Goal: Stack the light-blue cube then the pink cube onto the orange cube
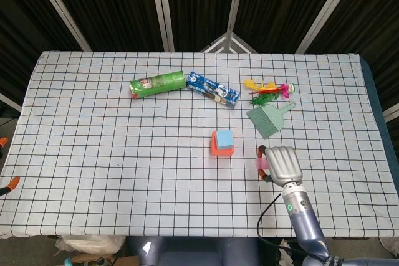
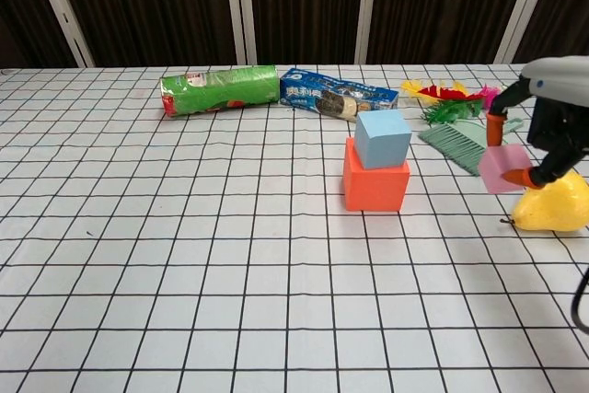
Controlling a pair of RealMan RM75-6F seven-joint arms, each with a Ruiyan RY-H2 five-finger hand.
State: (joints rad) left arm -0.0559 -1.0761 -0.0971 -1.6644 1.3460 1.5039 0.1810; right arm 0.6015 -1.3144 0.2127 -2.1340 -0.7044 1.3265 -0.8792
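- Already we see the light-blue cube (image 2: 383, 138) sitting on the orange cube (image 2: 375, 185), near the middle of the tabletop (image 1: 112, 154), slightly toward its right edge.
- Our right hand (image 2: 552, 126) pinches the pink cube (image 2: 504, 168), lifted off the cloth, right of the stack and toward the near edge.
- A yellow pear (image 2: 552, 205) lies just below that hand.
- Our left hand is just in sight at the far left.

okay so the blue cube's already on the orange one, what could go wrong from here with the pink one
The light-blue cube sits off-centre and twisted on the orange cube, so pressing the pink cube onto it might tip it. The right hand holds pink only at its edges; it could slip. A yellow pear-like object sits just below.
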